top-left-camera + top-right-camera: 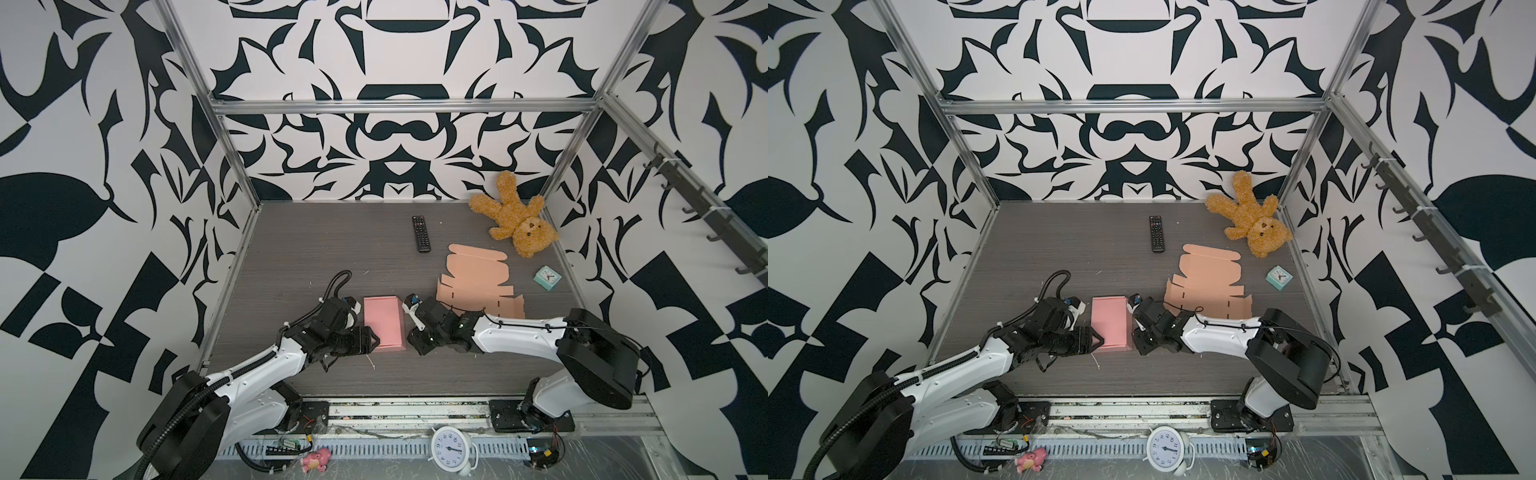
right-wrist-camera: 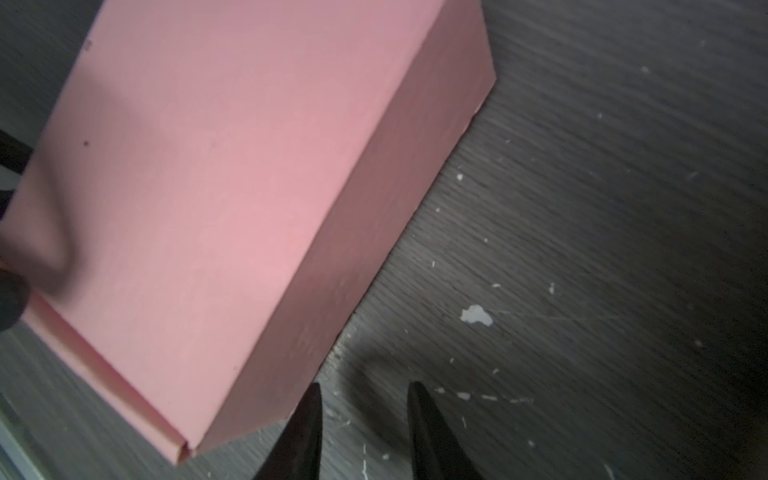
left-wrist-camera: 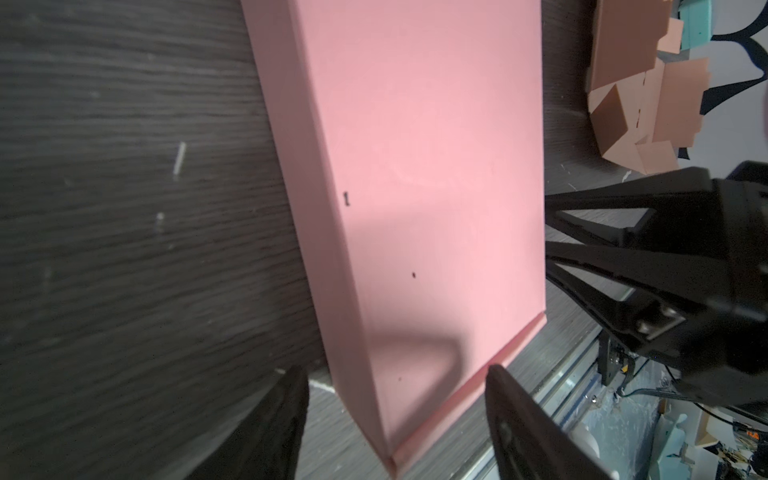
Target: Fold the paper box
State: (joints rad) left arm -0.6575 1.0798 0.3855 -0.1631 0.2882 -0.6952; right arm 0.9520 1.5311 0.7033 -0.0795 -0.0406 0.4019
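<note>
Top views show a closed pink paper box (image 1: 383, 322) lying flat on the grey desk (image 1: 299, 257), flanked by two claws. In the left wrist view the left claw (image 3: 397, 419) stands open, its fingers (image 3: 286, 424) either side of the box's near corner without visibly touching it. The right claw (image 2: 365, 415) is open and empty, just beside the box's side wall. The right arm crosses an unfolded peach cardboard blank (image 1: 478, 282). A remote control (image 1: 421, 233), teddy bear (image 1: 515, 220) and small teal clock (image 1: 547, 278) lie farther back.
</note>
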